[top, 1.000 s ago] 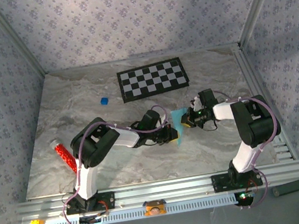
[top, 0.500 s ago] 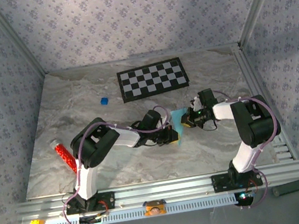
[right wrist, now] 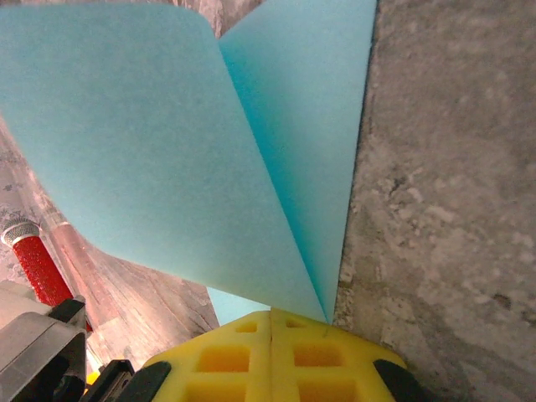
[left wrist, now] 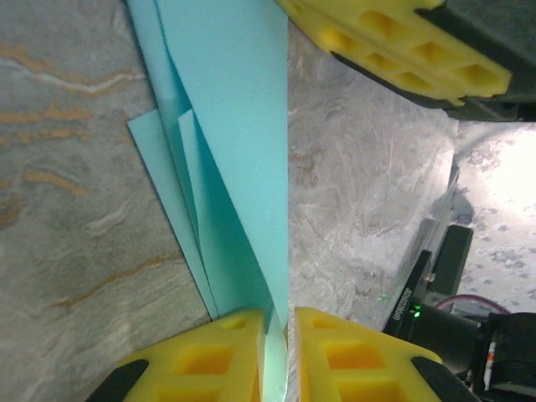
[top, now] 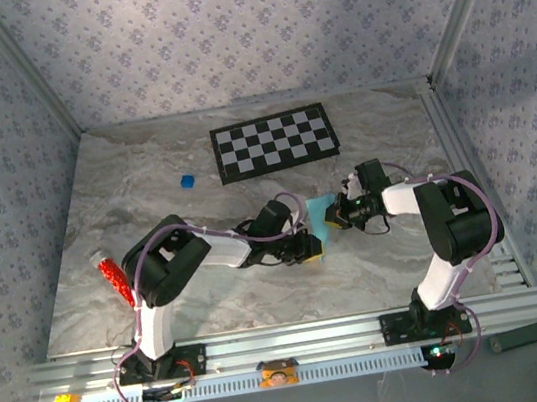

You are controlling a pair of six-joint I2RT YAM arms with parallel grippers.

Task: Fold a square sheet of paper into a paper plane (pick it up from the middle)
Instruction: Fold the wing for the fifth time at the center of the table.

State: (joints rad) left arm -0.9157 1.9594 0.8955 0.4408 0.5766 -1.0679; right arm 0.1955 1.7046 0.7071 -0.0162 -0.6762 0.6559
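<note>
Light-blue sheet of paper [right wrist: 167, 151]: creased into layered pointed flaps, on the tabletop [top: 124, 182] between both arms.
Right end effector [right wrist: 270, 343]: clamped on its fold.
Left end effector [left wrist: 278, 352]: barely parted, paper edge in the gap.

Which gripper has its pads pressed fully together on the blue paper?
The right gripper: its yellow pads meet on the paper without a gap. The left gripper shows a slim gap around the paper.

left end effector [left wrist: 278, 325] easing open, paper [left wrist: 234, 109] not shifted
</note>
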